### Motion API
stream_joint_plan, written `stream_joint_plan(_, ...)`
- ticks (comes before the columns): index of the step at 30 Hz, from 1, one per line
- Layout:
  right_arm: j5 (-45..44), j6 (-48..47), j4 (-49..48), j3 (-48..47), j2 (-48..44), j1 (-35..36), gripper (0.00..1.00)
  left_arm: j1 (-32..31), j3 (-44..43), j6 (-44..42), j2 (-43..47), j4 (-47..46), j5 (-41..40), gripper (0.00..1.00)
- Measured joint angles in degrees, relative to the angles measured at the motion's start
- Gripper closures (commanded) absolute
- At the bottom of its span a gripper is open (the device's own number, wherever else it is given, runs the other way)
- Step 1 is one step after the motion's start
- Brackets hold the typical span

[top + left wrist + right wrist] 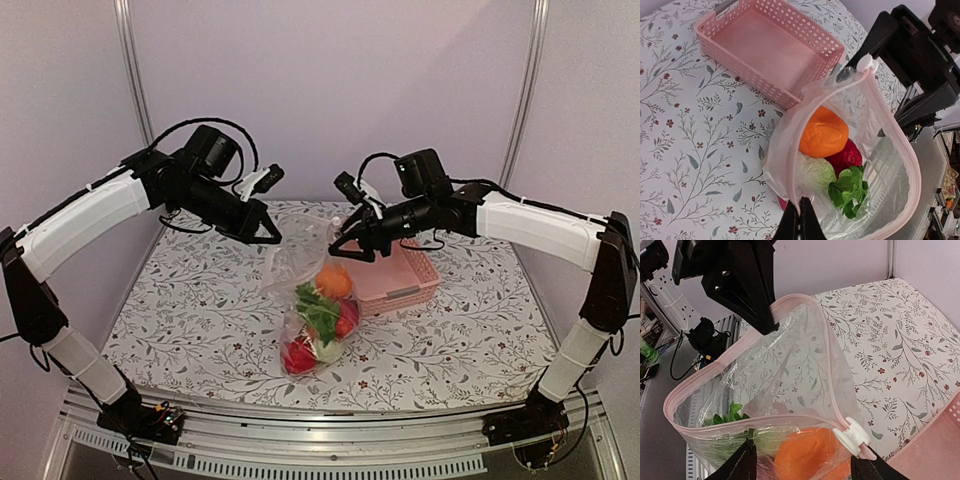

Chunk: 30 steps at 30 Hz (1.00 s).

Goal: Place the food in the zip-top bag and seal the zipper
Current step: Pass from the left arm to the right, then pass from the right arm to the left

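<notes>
Beside the pink basket [415,282], on its left-arm side, the zip-top bag [290,262] hangs from the left claw [272,238], which is clamped on its rim. The right claw [352,248] gapes astride the zipper [790,418]. The food [325,310] fills the bag's bottom. The white slider [852,436] shows clearly from the wrists.

Robot lab, alu frame posts [136,70], plain walls [330,80]
</notes>
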<state>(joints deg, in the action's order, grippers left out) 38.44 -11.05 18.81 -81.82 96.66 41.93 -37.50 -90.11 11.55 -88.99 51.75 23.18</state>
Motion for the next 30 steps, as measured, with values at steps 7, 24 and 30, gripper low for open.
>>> stream_joint_plan(7,2.21,-0.57,-1.16,-2.49,1.38,-1.62,0.76,0.0,0.33,0.0,0.0,0.0,0.28,0.94)
stream_joint_plan(24,2.89,2.49,-2.6,-4.15,3.17,-2.25,1.0,-7.45,-16.04,2.43,2.14,0.55,-9.64,0.48)
stream_joint_plan(30,0.39,3.45,-2.58,-4.13,3.15,-2.25,1.0,-11.02,-14.05,3.87,-1.44,1.07,-7.21,0.45)
